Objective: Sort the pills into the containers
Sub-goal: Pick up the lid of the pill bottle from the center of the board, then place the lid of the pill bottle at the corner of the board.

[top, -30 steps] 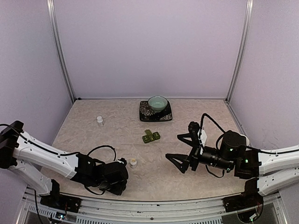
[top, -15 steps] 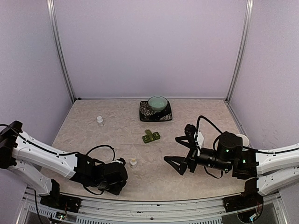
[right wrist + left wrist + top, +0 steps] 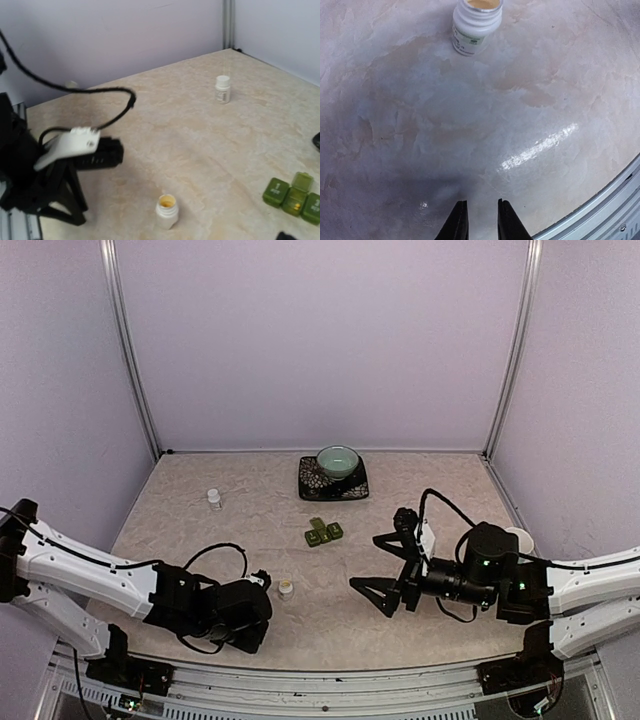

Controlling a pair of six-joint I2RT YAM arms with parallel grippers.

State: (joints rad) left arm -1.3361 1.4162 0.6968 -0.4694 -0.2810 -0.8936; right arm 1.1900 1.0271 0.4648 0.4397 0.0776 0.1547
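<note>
The dark green containers [image 3: 324, 532] lie mid-table as a strip of three. In the right wrist view the containers [image 3: 295, 197] show the middle lid raised, with a small yellow pill inside. An open white pill bottle [image 3: 286, 587] stands upright, and its yellowish contents show in its mouth [image 3: 167, 210]. My left gripper [image 3: 481, 201] hovers low over bare table. It is open by a narrow gap and holds nothing, and the bottle [image 3: 476, 27] lies ahead of it. My right gripper [image 3: 373, 562] is spread wide open and empty, right of the bottle and below the containers.
A capped white bottle [image 3: 214, 499] stands at the left rear. A teal bowl [image 3: 338, 460] sits on a dark patterned plate [image 3: 312, 480] at the back. A white mug [image 3: 520, 537] peeks out behind the right arm. The table's metal front rail [image 3: 600, 207] runs close to my left gripper.
The right arm has barely moved, with its gripper still wide open. The left arm has barely shifted.
</note>
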